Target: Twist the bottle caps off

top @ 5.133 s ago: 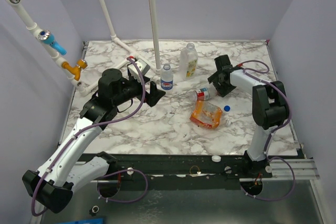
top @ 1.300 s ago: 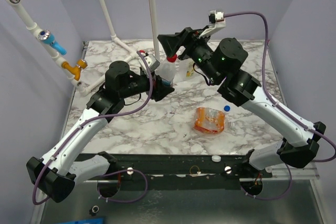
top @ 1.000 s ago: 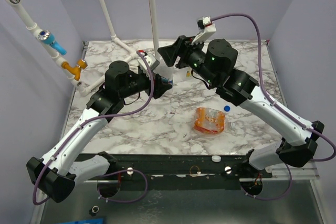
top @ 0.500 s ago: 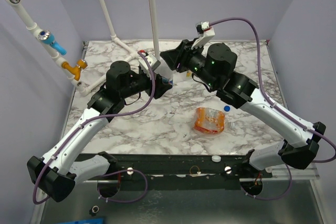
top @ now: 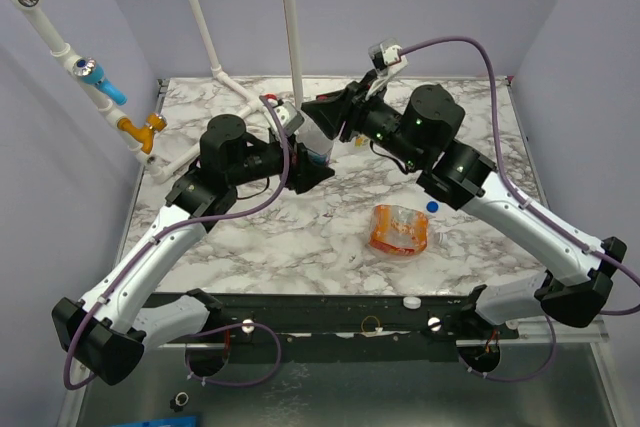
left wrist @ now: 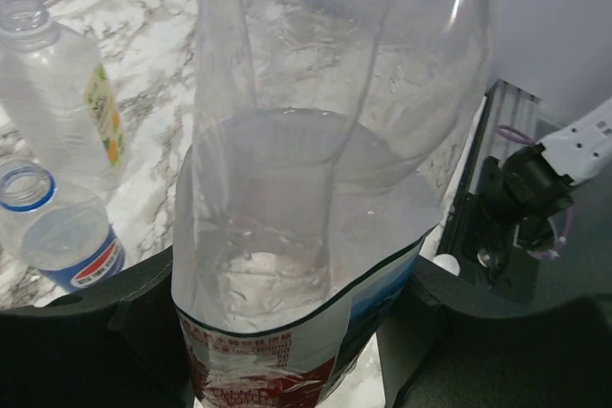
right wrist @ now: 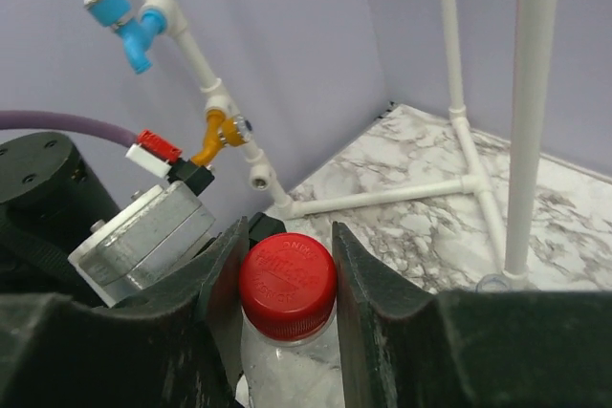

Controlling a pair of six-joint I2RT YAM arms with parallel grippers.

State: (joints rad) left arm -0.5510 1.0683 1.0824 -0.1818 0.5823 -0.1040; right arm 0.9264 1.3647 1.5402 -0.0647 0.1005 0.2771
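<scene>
Lifted off the table (top: pixel 300 247) where it lay five seconds back, the red bottle (left wrist: pixel 306 226) hangs in the air between both arms. The left gripper (top: pixel 306 171) pinches its body at the label, a jaw pressed to either side. The right gripper (right wrist: pixel 288 255) is closed on the red cap (right wrist: pixel 287 274), one finger against each side. Behind the left jaws stand the Pepsi bottle (left wrist: pixel 57 236) and the tall bottle (left wrist: pixel 62 102), both uncapped. Well apart from both jaws, the orange bottle (top: pixel 398 229) lies near a blue cap (top: pixel 431 206).

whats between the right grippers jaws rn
A red cap on the bottle; the right gripper's jaws hug both its sides, seen in the right wrist view.
</scene>
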